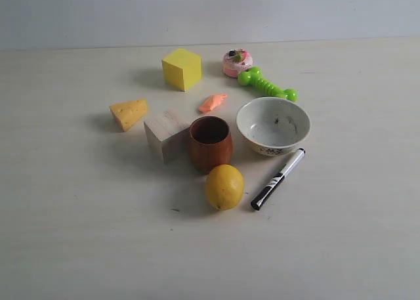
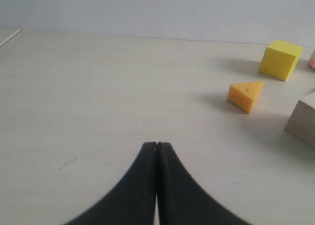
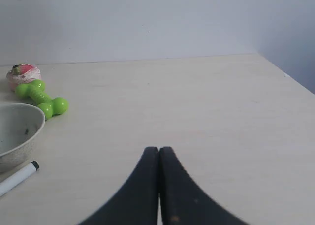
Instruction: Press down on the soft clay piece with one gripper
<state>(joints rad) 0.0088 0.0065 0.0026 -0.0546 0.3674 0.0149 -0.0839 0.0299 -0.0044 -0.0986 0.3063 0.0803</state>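
Lemon [image 1: 224,186] is sitting nearest the front edge; behind it the brown cup [image 1: 210,142] is showing a dark inside, the white bowl [image 1: 273,125] a few dark specks. Salmon-orange and lumpy, the clay piece [image 1: 212,103] is lying beyond the cup toward the far edge. The left gripper [image 2: 156,145] and right gripper [image 3: 159,148] are holding fingers together

salmon-orange clay piece [image 1: 212,103], yellow cube [image 1: 182,69], green dumbbell toy [image 1: 267,85], brown cup [image 1: 210,144], white bowl [image 1: 292,132] — dark specks inside

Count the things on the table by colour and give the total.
Yellow: 2 (cube, lemon)
Orange: 2 (cheese wedge, soft clay piece)
Pink: 1 (cupcake toy)
Green: 1 (dumbbell toy)
Wood tones: 2 (pale block, brown cup)
White: 2 (bowl, marker pen)
Total: 10
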